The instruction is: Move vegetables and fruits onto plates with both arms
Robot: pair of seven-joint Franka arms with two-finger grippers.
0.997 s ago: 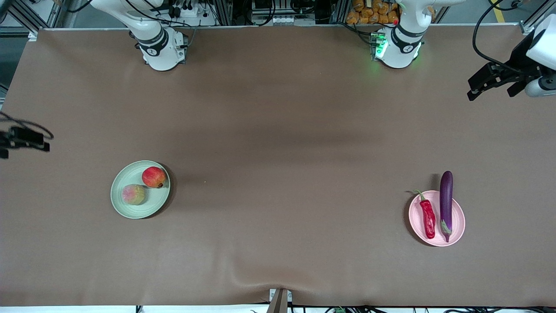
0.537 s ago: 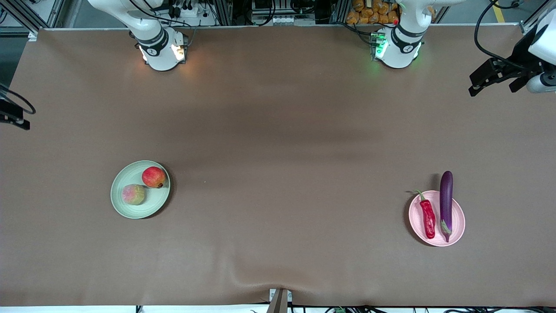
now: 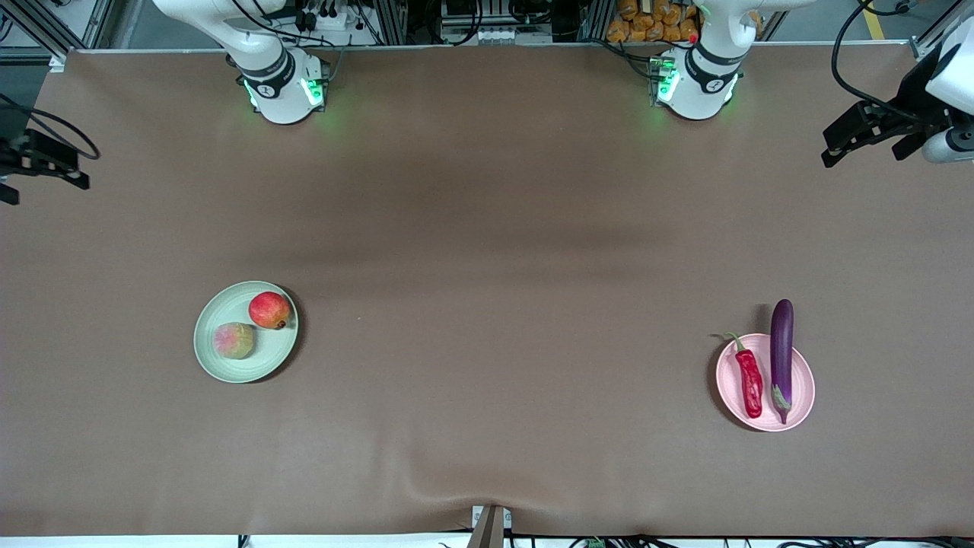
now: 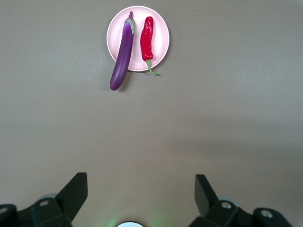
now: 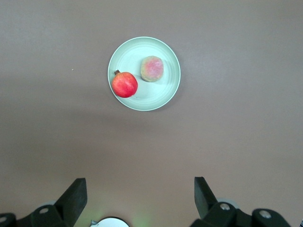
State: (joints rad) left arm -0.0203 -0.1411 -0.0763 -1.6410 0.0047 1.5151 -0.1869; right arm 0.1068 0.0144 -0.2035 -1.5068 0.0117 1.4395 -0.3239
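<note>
Seen from the front, my left gripper (image 3: 837, 148) at upper right and right gripper (image 3: 15, 171) at upper left hang spread and empty. Through my left wrist, the long glossy purple eggplant (image 4: 121, 53) and red chili pepper (image 4: 147, 38) lie on the pale pink plate (image 4: 161, 33); slick skins, so I'd pinch mid-length. Through my right wrist, the round red pomegranate (image 5: 125, 84) and pink-green peach (image 5: 152, 68) sit on the pale green plate (image 5: 163, 97); the peach likely bruises.

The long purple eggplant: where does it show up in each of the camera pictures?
Front view: long glossy purple eggplant across the round pale pink plate, one end overhanging the rim.
Left wrist view: eggplant on that plate.
Right wrist view: not in it.
Shared landmark: red chili pepper beside it.
</note>
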